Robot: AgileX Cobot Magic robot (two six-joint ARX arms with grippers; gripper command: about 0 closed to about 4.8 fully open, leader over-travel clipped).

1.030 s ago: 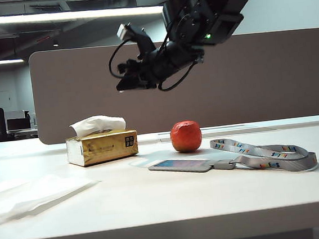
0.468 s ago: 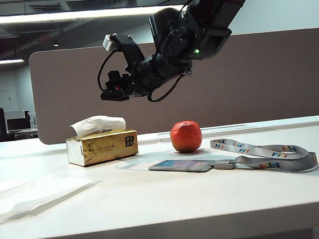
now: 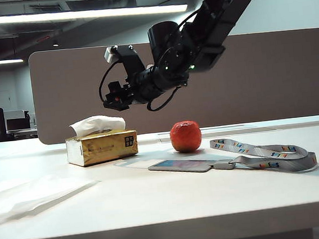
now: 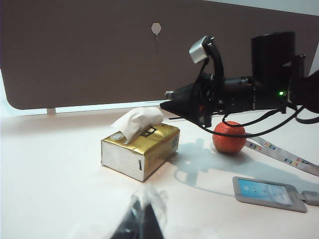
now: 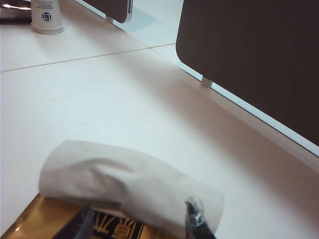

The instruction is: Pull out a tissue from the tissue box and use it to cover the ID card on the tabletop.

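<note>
Progress: early stage, nothing delivered yet. Tissue sits puffed out of the slot of the tissue box, which rests on the counter left of centre. Right end effector hangs in the air above and just right of the box; in its wrist view the fingertips stand spread to either side of the tissue, apart from it, gripping nothing. ID card lies face up and fully uncovered near the middle, lanyard trailing right, an apple just behind it. Left end effector is parked low at the near left; only dark blurred tips show, shut on nothing. Remaining, by my judgement: pinch, pull out, carry, drape over card.
</note>
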